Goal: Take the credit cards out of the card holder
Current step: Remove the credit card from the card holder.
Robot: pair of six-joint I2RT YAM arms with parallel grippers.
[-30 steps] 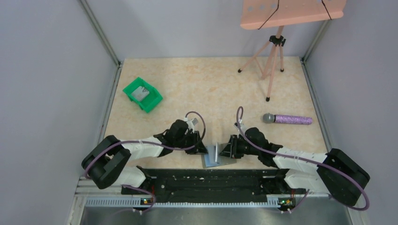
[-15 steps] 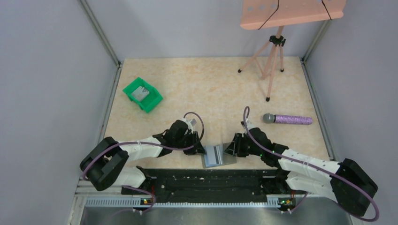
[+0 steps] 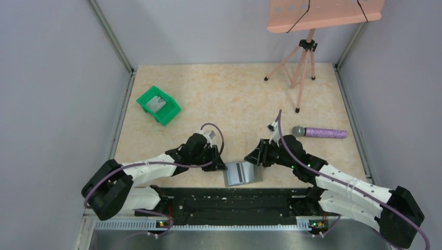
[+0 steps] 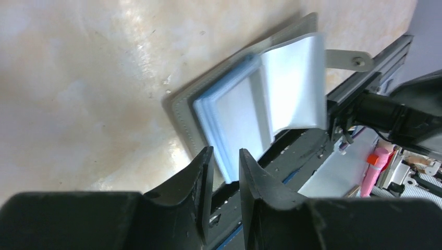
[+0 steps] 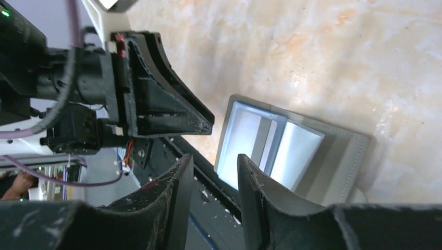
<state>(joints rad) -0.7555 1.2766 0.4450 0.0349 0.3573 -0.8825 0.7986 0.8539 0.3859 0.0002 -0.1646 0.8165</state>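
Grey and stitched round its rim, the card holder (image 3: 242,174) lies opened out, inside up, on the marbled table (image 3: 234,94) close to its near edge. It sits between the two grippers. Its long axis runs from the left gripper (image 3: 223,166) across towards the right one, roughly along the table edge, and the fold crosses that line. One short end points at the left gripper's tips. The other short end lies under and nearer than the right gripper (image 3: 252,158).

A dark stripe (image 3: 241,172) marks the middle. From it a clear plastic leaf (image 4: 292,88) arches up over the half farther from the left gripper.

The left fingers (image 4: 200,172) stand a narrow slot apart, and the holder's near corner shows in that slot. I cannot tell whether they pinch it or only point at it. The right fingers (image 5: 177,198) are parted with nothing between them, raised above the holder.

A green bin (image 3: 158,104) sits well beyond the left gripper, out to its left. A purple-handled microphone (image 3: 319,133) lies beyond the right gripper, to its right.
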